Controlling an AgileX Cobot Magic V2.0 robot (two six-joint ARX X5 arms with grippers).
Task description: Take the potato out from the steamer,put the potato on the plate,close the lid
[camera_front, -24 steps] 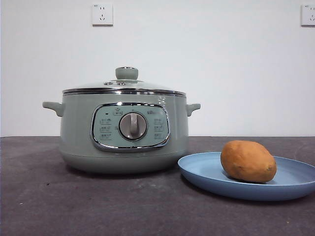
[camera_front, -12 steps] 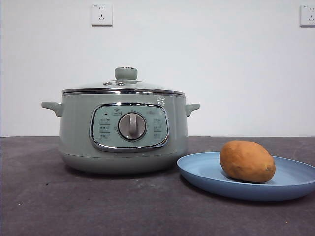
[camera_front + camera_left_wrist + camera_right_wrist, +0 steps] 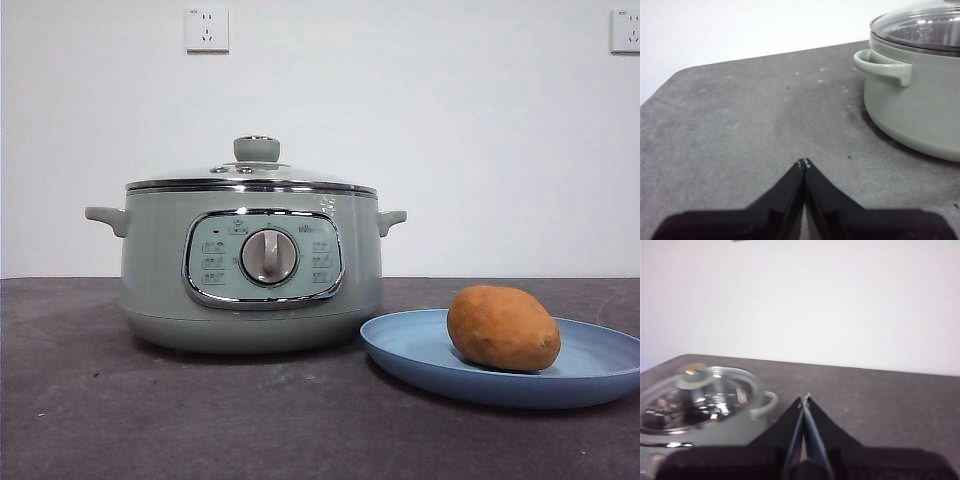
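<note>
Potato (image 3: 503, 328) rests on the blue plate (image 3: 410, 345) at lower right of the front view, lid (image 3: 250, 179) seated on the steamer (image 3: 250, 290) left of centre; task looks finished, so the sound move is to keep both arms off and disturb nothing. Only the wrist views show the arms: left gripper (image 3: 804, 163) and right gripper (image 3: 805, 399), each with jaws pressed together and empty, while neither shows plate or potato.

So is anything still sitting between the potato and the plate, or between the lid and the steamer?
Nothing visible does. The potato lies on the plate, and the lid sits on the steamer.
</note>
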